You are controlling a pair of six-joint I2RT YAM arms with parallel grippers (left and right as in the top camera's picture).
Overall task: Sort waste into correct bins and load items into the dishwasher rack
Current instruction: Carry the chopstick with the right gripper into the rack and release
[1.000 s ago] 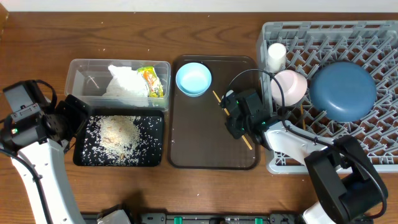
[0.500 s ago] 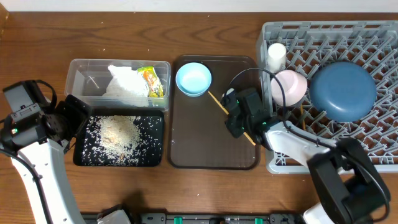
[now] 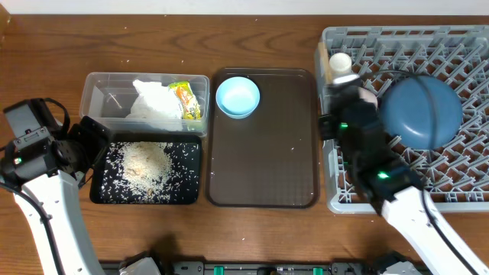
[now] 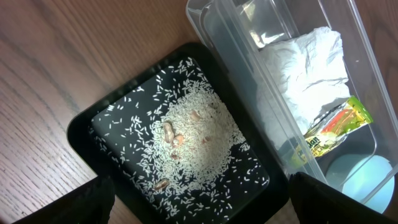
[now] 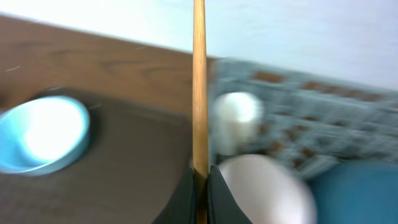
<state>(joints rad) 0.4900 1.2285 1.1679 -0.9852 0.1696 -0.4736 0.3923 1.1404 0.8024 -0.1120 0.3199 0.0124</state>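
My right gripper is shut on a thin wooden chopstick that stands upright between its jaws. In the overhead view this gripper hangs over the left edge of the grey dishwasher rack, beside the cream cup and covering most of the pale-pink bowl. The dark-blue plate lies in the rack. A light-blue bowl sits on the brown tray. My left gripper is open over the black tray of rice. The napkin and wrapper lie in the clear tub.
The brown serving tray lies between the two bins and the rack, with only the light-blue bowl at its far end. The clear tub and black tray sit one behind the other at the left. The right wrist view is motion-blurred.
My right gripper has lifted the chopstick off the brown tray and swung right to the rack's left edge. The left arm has stayed put.
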